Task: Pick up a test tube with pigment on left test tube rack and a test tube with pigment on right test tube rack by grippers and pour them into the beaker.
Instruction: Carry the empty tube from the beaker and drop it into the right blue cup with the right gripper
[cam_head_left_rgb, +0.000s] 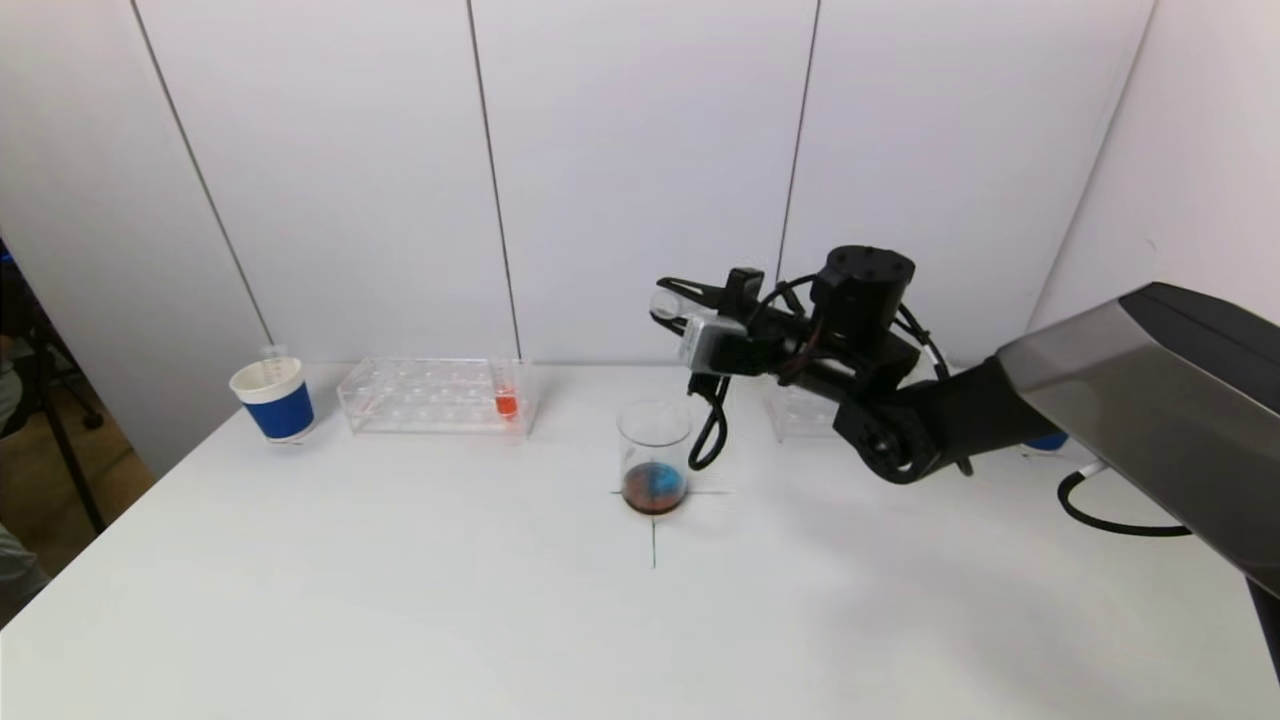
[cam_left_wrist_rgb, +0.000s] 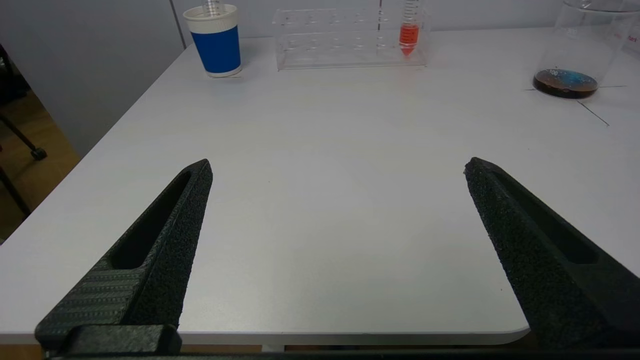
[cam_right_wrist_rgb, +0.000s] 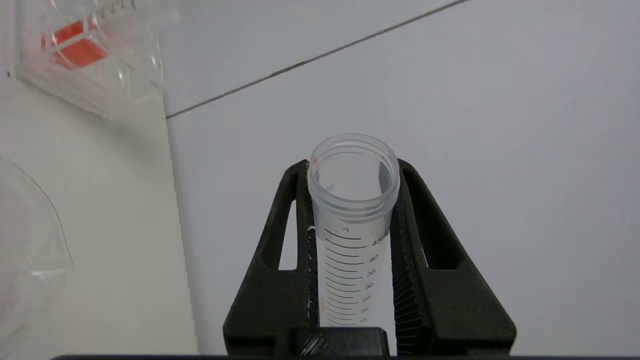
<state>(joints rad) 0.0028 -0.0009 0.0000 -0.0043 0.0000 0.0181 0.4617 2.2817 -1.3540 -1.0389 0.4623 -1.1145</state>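
Test tube (cam_right_wrist_rgb: 353, 220), empty-looking, sits pinched in my right claw (cam_head_left_rgb: 672, 300) above the beaker (cam_head_left_rgb: 654, 456) mid-bench. It's light, slick plastic, so I'd grip mid-barrel. My left claw (cam_left_wrist_rgb: 340, 250) hangs spread at the near-left edge.

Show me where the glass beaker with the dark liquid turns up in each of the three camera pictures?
Head view: beaker at table centre, on the cross mark.
Left wrist view: beaker at the upper right corner.
Right wrist view: only a faint curved glass edge at the left, probably its rim.
Shared landmark: the orange test tube.
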